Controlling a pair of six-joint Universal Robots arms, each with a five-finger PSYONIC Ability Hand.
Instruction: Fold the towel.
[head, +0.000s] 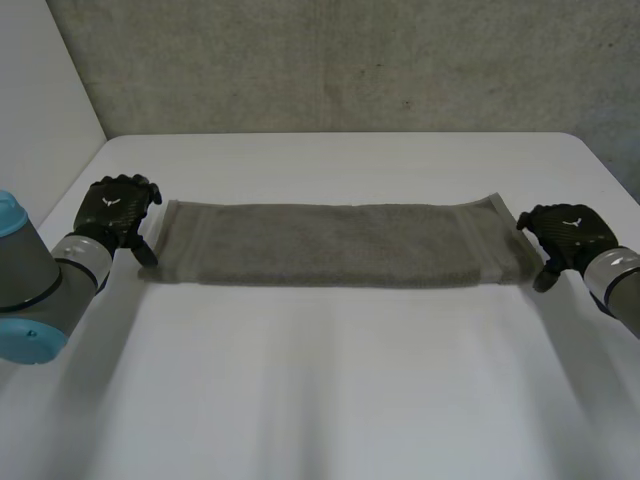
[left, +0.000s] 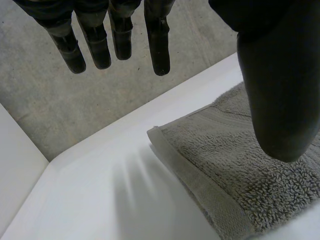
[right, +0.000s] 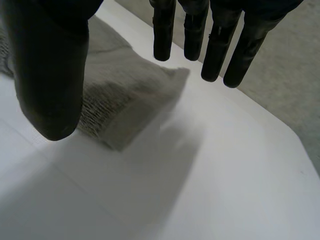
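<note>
Two straight-fingered hands at towel ends

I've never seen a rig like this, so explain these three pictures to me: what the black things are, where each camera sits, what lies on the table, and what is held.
This is a two-armed robot at a white table. The black things are its hands. The head view looks down on the table from above and behind. The left hand sits at one short end of a long grey towel, and the right hand sits at the other. The towel lies flat as a narrow strip. The other two pictures come from cameras on the wrists, looking along each palm. There the dark fingers and thumb hang in from above, with a towel end near the thumb. In both, the fingers are straight and apart from the thumb, so nothing is held.
</note>
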